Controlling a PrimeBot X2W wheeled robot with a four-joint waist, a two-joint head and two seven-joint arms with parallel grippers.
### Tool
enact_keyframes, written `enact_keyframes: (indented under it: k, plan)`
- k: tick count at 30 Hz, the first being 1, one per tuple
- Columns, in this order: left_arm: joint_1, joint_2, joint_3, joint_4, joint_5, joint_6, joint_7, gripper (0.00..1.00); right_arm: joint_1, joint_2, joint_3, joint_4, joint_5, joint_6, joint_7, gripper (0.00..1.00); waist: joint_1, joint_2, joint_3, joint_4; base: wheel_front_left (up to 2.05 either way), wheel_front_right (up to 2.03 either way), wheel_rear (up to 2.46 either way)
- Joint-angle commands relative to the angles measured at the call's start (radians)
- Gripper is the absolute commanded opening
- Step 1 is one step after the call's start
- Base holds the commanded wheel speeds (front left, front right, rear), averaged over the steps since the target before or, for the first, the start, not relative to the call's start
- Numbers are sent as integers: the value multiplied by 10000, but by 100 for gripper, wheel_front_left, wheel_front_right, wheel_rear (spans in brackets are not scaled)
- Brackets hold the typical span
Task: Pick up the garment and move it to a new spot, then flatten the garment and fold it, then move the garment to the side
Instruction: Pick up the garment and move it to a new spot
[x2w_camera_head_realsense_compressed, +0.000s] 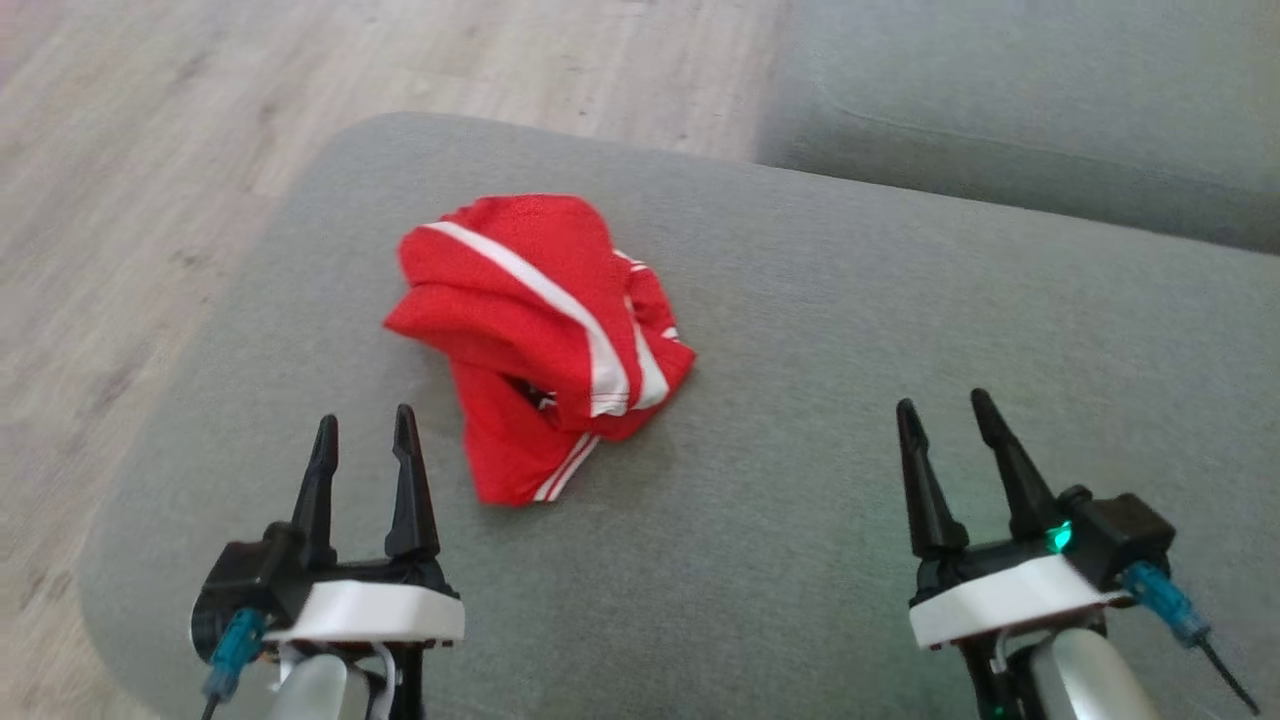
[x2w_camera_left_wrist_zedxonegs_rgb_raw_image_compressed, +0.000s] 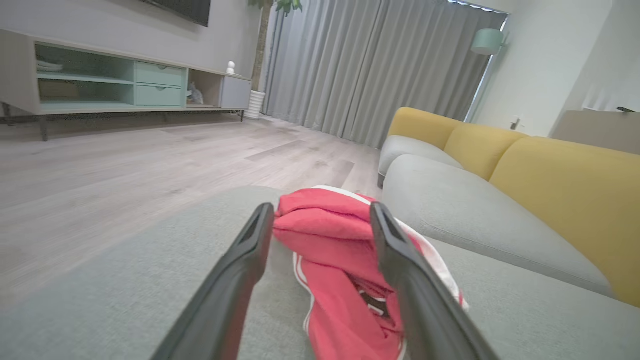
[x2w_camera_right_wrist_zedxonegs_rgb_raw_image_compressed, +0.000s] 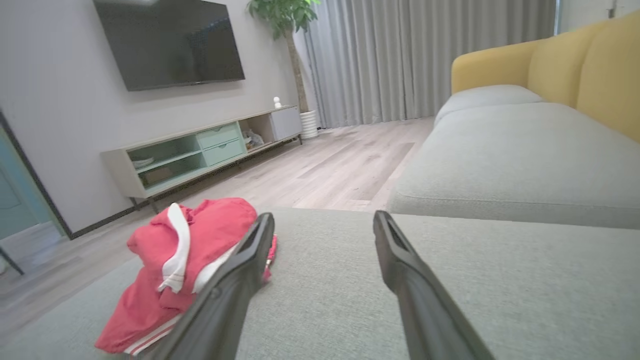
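Note:
The garment (x2w_camera_head_realsense_compressed: 540, 335) is a red piece with white stripes, lying crumpled in a heap on the grey cushion (x2w_camera_head_realsense_compressed: 800, 330). My left gripper (x2w_camera_head_realsense_compressed: 365, 432) hovers open just short of the heap's near left side, touching nothing. In the left wrist view the garment (x2w_camera_left_wrist_zedxonegs_rgb_raw_image_compressed: 332, 235) lies straight ahead between and beyond the open left gripper (x2w_camera_left_wrist_zedxonegs_rgb_raw_image_compressed: 320, 220). My right gripper (x2w_camera_head_realsense_compressed: 945, 410) stands open well to the right of the heap over bare cushion. The right wrist view has the garment (x2w_camera_right_wrist_zedxonegs_rgb_raw_image_compressed: 195, 250) at lower left, beside the open right gripper (x2w_camera_right_wrist_zedxonegs_rgb_raw_image_compressed: 322, 225).
The cushion's rounded left and far edges drop to a wooden floor (x2w_camera_head_realsense_compressed: 150, 150). A second grey seat cushion (x2w_camera_head_realsense_compressed: 1000, 110) lies beyond at the far right, with yellow backrests (x2w_camera_left_wrist_zedxonegs_rgb_raw_image_compressed: 560, 170). A low TV cabinet (x2w_camera_right_wrist_zedxonegs_rgb_raw_image_compressed: 200, 150) stands by the far wall.

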Motion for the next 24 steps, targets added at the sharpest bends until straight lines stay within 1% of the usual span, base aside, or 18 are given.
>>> enact_keyframes:
  k: [1,5,9,15,17,20,24]
  plan:
    - [-154,9,374,-349,119,25,-80,100,-115,-79,336,-297,-111,-7,-107,100,1,0,-64,411,0,0,0]
    - [-141,9,397,-324,116,-20,-80,100,-95,-79,512,-291,-22,-7,-107,100,1,0,-60,702,0,0,0]
    - [-118,9,442,-296,128,-24,-80,100,-65,-79,668,-245,71,-7,-107,100,1,0,-61,803,0,0,0]
    - [-195,9,562,-275,178,-91,-80,100,-133,-79,885,-244,88,-7,-107,100,1,0,97,749,0,0,0]
    - [-350,58,554,-218,243,-235,-80,100,-218,-79,888,-267,37,-7,-107,100,1,0,262,644,0,0,0]
    - [-1017,411,326,-18,417,-614,104,100,-409,-79,833,-326,-100,-7,-107,100,1,0,626,477,0,0,0]
    - [-2607,1146,-155,359,456,-1137,1383,100,-693,-79,656,-430,-235,-7,-107,100,1,0,1136,274,0,0,0]
